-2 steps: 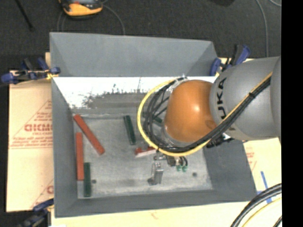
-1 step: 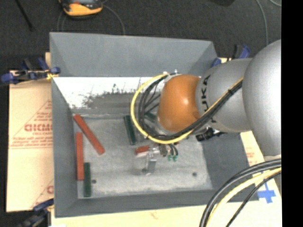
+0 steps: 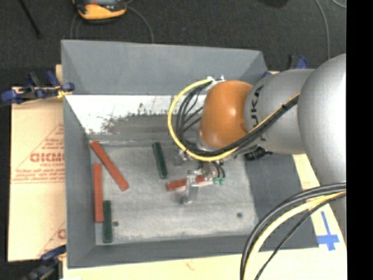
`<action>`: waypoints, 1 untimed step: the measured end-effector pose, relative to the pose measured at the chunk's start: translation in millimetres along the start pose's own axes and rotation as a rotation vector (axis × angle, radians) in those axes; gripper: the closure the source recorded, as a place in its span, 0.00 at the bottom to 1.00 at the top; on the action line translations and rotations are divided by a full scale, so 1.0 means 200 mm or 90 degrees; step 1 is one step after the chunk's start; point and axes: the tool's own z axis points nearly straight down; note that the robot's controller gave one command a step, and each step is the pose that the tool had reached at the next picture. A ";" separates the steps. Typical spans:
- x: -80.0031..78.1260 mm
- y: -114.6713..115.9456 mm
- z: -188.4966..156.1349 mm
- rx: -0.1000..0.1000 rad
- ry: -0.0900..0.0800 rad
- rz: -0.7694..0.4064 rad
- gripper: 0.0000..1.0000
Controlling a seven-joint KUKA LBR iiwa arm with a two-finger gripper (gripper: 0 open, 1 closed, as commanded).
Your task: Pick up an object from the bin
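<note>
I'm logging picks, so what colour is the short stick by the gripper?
Red-orange; the stick lies by the gripper mid-bin, clearest in the camera view.

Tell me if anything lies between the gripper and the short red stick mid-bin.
Nothing visible does. The gripper is right at the red stick; the nearest other thing, a green stick, lies apart, up and left of it.

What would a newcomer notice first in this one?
The arm's orange cover, ringed by yellow cables, looms over the right half of the bin. Below it the gripper sits by a short red stick mid-bin. A slanted orange stick and a green stick lie near the left wall.
</note>
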 end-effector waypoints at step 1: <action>-0.07 0.02 0.00 0.000 -0.006 0.059 1.00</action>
